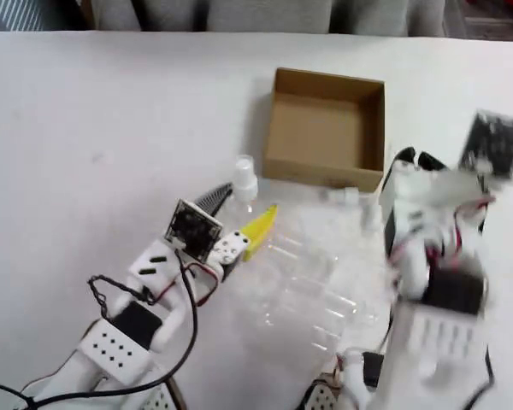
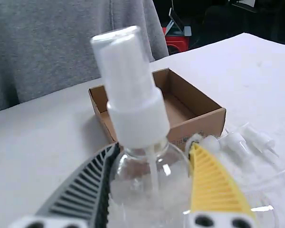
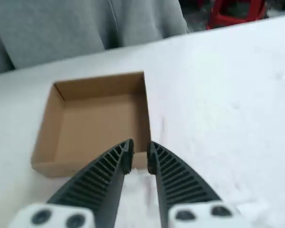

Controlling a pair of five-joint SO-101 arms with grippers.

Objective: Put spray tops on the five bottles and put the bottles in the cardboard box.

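Work surface: a white table (image 1: 111,111). In the high view, the cardboard box (image 1: 321,171) sits open-topped toward the far side of the table, with bare floor showing inside. The left gripper (image 1: 252,198) is positioned just beside the box's near-left corner, its grey and yellow fingers closed around a bottle (image 1: 244,207) fitted with a white spray top (image 1: 244,175). Further clear bottles (image 1: 316,273) lie on the table between the two arms; their number cannot be determined. A loose spray top (image 1: 346,196) lies against the box's near wall. The right gripper (image 1: 415,159) is at the box's near-right corner. In the left wrist view, the held bottle (image 2: 147,183) stands upright between the fingers (image 2: 206,185), its spray top (image 2: 133,90) seated on the neck, with the box (image 2: 204,121) behind it and three loose tops (image 2: 235,141) on the table beside the box. In the right wrist view, the right gripper (image 3: 139,153) is just before the box's near wall (image 3: 80,165) – jaws narrow, only a slim gap between the tips, nothing seen between them.
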